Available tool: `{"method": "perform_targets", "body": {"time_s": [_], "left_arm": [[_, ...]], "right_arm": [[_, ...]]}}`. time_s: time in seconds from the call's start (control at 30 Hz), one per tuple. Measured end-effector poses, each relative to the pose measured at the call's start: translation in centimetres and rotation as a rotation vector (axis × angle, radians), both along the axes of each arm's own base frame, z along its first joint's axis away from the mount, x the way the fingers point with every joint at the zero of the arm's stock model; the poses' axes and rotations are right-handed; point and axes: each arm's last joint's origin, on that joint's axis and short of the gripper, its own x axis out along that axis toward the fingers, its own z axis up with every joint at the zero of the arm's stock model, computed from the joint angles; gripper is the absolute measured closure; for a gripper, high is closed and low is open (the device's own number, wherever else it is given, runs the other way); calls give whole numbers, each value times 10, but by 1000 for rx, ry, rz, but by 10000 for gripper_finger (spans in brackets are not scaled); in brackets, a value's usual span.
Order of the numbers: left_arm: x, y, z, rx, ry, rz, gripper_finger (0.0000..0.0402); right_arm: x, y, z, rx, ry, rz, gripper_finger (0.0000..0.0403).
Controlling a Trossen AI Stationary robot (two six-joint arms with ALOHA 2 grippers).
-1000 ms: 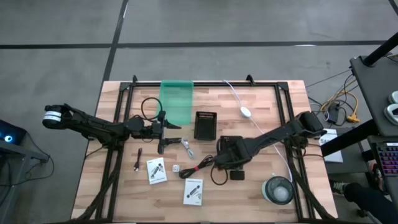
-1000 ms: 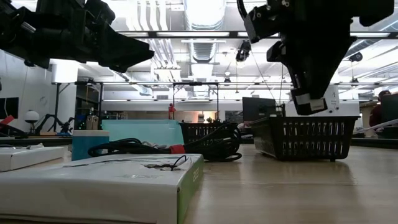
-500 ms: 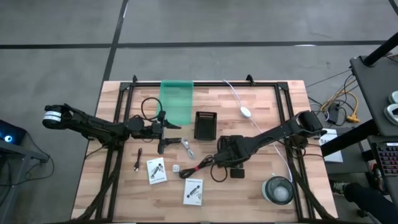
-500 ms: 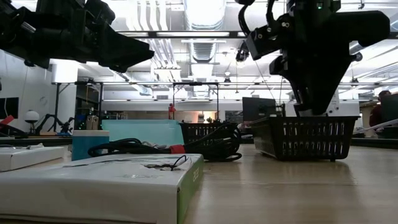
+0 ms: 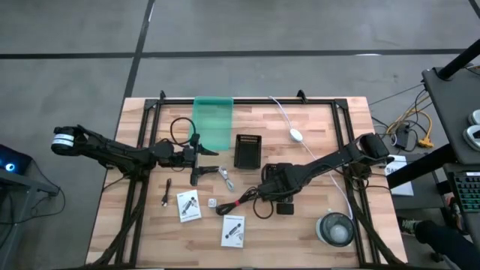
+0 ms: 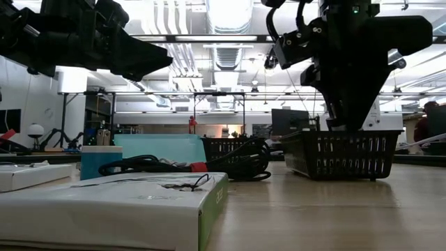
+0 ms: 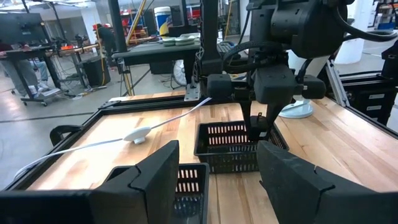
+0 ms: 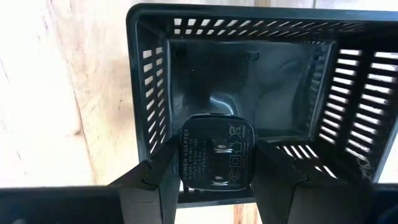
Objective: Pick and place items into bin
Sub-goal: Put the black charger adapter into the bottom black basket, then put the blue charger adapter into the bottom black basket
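My right gripper (image 8: 216, 186) hangs over a black slatted basket (image 8: 323, 81), fingers pointing down into its open top, shut on a black power adapter (image 8: 216, 152). In the high view that gripper (image 5: 276, 189) covers most of the basket (image 5: 286, 208). My left gripper (image 5: 204, 161) waits open above the table's left half. Lying on the wood are a red-black coiled cable (image 5: 251, 199), two white packets (image 5: 189, 206) (image 5: 233, 231), a white cube (image 5: 212, 203), a thin black stick (image 5: 166, 193) and a silvery piece (image 5: 225, 178). My right gripper pinches the power adapter by two opposite side edges (image 8: 183, 155), one finger (image 8: 155, 180) on each side. It comes from above, pointing down. The adapter's labelled face (image 8: 217, 146) shows to the wrist camera, and the adapter hangs clear above the basket floor (image 8: 236, 93).
A second black basket (image 5: 247, 151) stands at the table's middle, with a green translucent bin (image 5: 214, 124) behind it. A white oval on a white cord (image 5: 296, 135) lies right of centre. A round clear container (image 5: 335, 229) stands near the right front corner.
My right gripper has come down with the adapter, from above the basket's rim to within its open top, and shifted slightly toward the table's left. It has stayed shut on the adapter.
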Motion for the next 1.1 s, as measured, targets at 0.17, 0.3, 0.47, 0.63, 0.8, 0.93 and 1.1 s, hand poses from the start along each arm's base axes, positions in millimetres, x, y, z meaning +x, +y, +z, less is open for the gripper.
{"method": "perform_targets", "body": {"time_s": [0.17, 0.3, 0.47, 0.63, 0.8, 0.93, 1.1], "left_arm": [[0, 0, 0, 0, 0, 1, 201], [0, 0, 0, 0, 0, 0, 201], [0, 0, 0, 0, 0, 0, 201], [0, 0, 0, 0, 1, 1, 201], [0, 0, 0, -2, 1, 0, 201], [0, 0, 0, -2, 1, 0, 201], [0, 0, 0, -3, -1, 1, 201]], "right_arm": [[0, 0, 0, -2, -4, -1, 255], [1, 0, 0, -1, -8, -3, 235], [1, 0, 0, 0, -12, -9, 218], [1, 0, 0, 0, -13, -10, 220], [2, 0, 0, -9, -25, -21, 231], [2, -1, 10, -61, -101, -20, 244], [1, -1, 35, -59, -260, -25, 258]]}}
